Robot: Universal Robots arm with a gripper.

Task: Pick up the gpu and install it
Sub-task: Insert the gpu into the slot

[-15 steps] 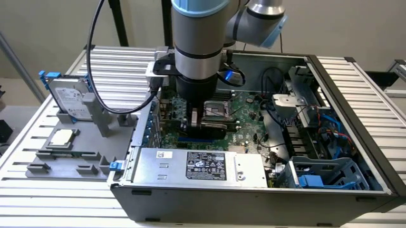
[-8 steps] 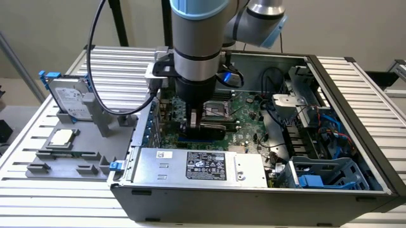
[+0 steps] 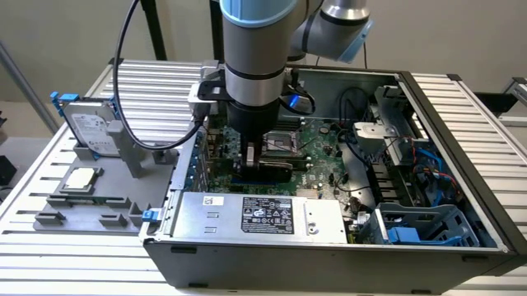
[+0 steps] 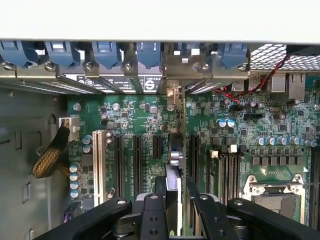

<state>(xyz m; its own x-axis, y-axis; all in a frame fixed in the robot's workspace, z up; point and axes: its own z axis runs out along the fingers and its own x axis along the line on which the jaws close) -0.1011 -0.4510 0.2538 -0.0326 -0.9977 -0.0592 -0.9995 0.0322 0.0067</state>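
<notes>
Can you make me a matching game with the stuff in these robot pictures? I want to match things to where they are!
Things:
1. gpu
2. hard drive
3. power supply
4. gripper

Places:
A. standing in the grey holder outside the computer case
B. held edge-on over the motherboard's slots
C. inside the case, along its near wall, white label up
D. shut on the card

Pairs: 1-B, 2-A, 3-C, 4-D

We are looking down from above and in front of the open computer case in the exterior view, standing back enough to take in the arm and the slatted table. In the wrist view we are peering down along the gripper, close over the motherboard. Both views are sharing the motherboard's slots and CPU socket.
</notes>
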